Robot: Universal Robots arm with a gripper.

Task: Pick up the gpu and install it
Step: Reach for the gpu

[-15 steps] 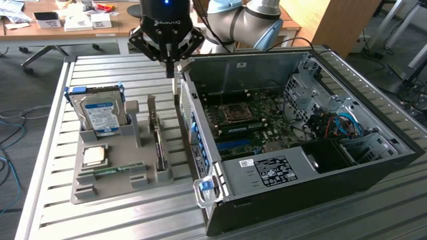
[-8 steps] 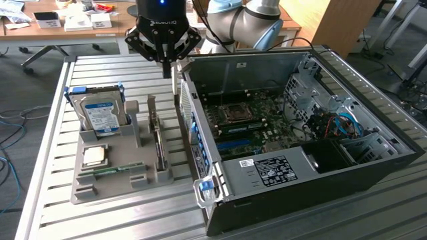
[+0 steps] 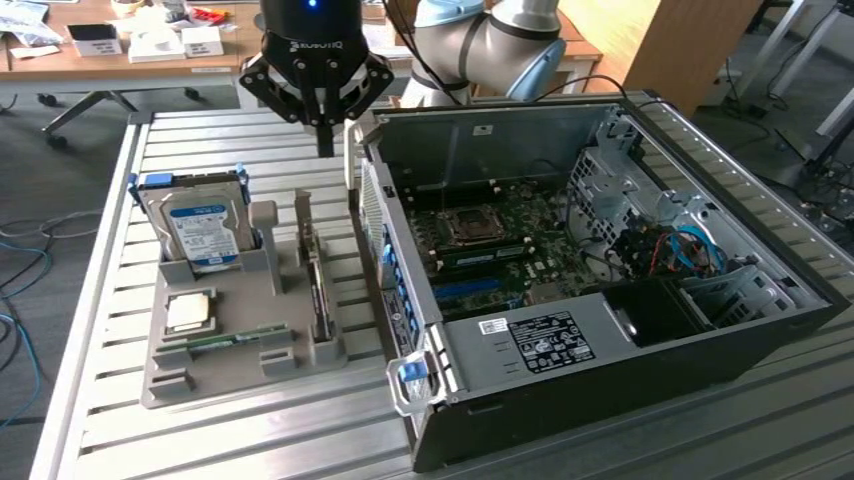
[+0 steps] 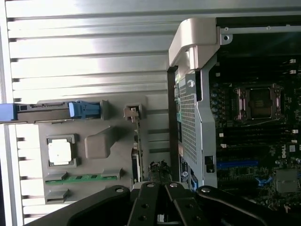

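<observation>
The gpu (image 3: 316, 285) stands on its edge in a slot of the grey holder (image 3: 260, 368), a thin green card with its silver bracket at the far end. From the wrist camera the gpu (image 4: 137, 143) appears edge-on, bracket toward the slatted table. My gripper (image 3: 322, 148) hangs high above the gap between the card and the case's slotted side. Its fingers are shut together with nothing between them. They converge in the wrist view (image 4: 158, 195) beside the card's end.
The open computer case (image 3: 747, 330) lies on the exterior view's right, motherboard (image 3: 514, 235) exposed with a blue slot (image 3: 467, 292). In the holder sit a hard drive (image 3: 200, 228), a processor chip (image 3: 191, 312) and a memory stick (image 3: 235, 338). Desks stand behind the slatted table (image 3: 200, 140).
</observation>
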